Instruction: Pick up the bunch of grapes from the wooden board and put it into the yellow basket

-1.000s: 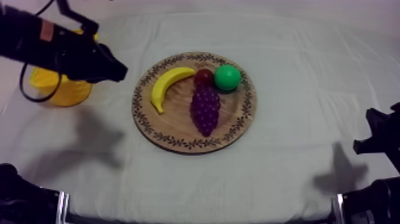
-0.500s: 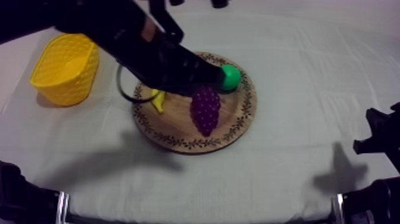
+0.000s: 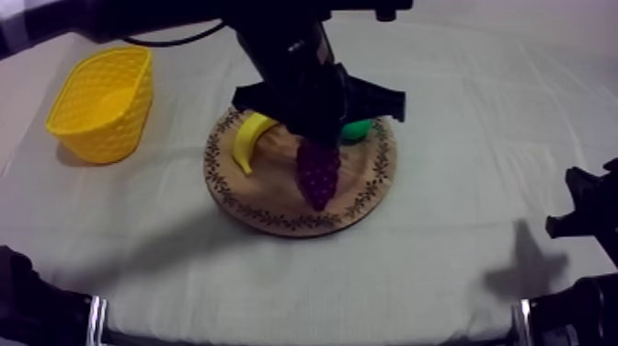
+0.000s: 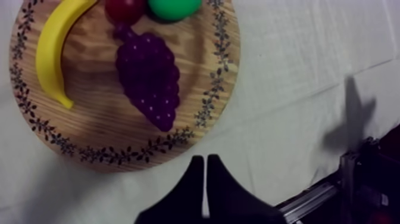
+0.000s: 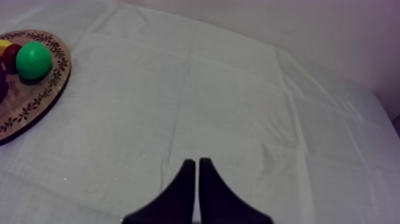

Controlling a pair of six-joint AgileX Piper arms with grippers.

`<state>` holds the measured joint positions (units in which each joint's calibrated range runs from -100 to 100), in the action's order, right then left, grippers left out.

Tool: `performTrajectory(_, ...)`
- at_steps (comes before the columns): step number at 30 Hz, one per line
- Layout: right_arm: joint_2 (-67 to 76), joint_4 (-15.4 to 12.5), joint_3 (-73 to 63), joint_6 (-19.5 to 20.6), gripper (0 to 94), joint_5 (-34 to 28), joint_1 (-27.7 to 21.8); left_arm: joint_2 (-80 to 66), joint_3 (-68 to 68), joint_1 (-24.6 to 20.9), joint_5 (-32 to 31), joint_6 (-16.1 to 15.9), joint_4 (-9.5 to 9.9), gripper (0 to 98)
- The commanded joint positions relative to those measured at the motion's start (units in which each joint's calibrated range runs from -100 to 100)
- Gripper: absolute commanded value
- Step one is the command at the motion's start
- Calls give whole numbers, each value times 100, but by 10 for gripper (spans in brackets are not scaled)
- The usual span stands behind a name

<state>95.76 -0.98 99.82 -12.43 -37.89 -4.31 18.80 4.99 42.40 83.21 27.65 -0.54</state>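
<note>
Yellow and empty as far as its open mouth shows, the basket (image 3: 99, 101) stands on the surface well to the left of the wooden board (image 3: 276, 207). Nothing has gone into it, so the placing half of the job is not yet done.

Over the board hangs the left arm, and its pincer (image 4: 205, 159) is clenched on nothing: the two black fingers lie together as a narrow wedge. Their tips hang well above the board, apart from the fruit.

On the board, from its left side, lie the banana (image 4: 53, 47) and then the bunch of grapes (image 4: 149, 77). The grapes rest flat near the board's middle with the pointed end toward the rim, untouched. At their stalk end sits the small red fruit (image 4: 124, 8), with a green round fruit (image 4: 174, 6) just beside it.

Well to the right of the board the right pincer (image 5: 197, 161) rests low, also clenched on nothing.

By my reading the task is at the approach, with no grasp made. The left fingers must open and close round the grapes, then the lift, the carry and the drop all remain.

No brand, label or writing can be read anywhere. The board's rim carries only a leafy pattern.
</note>
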Motion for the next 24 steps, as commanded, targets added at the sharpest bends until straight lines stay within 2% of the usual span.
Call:
performTrajectory(1, 0, 3, -4, 0, 3, -2, 2, 81, 93, -11, 26, 7, 5, 0)
performTrajectory(7, 0, 3, -4, 0, 3, -2, 2, 259, 223, -76, 42, 16, 8, 3)
performTrajectory(11, 0, 3, -4, 0, 3, -2, 2, 327, 243, -137, 44, 9, -12, 72)
performTrajectory(24, 0, 3, -4, 0, 3, -2, 2, 342, 80, -127, 40, -51, -73, 580)
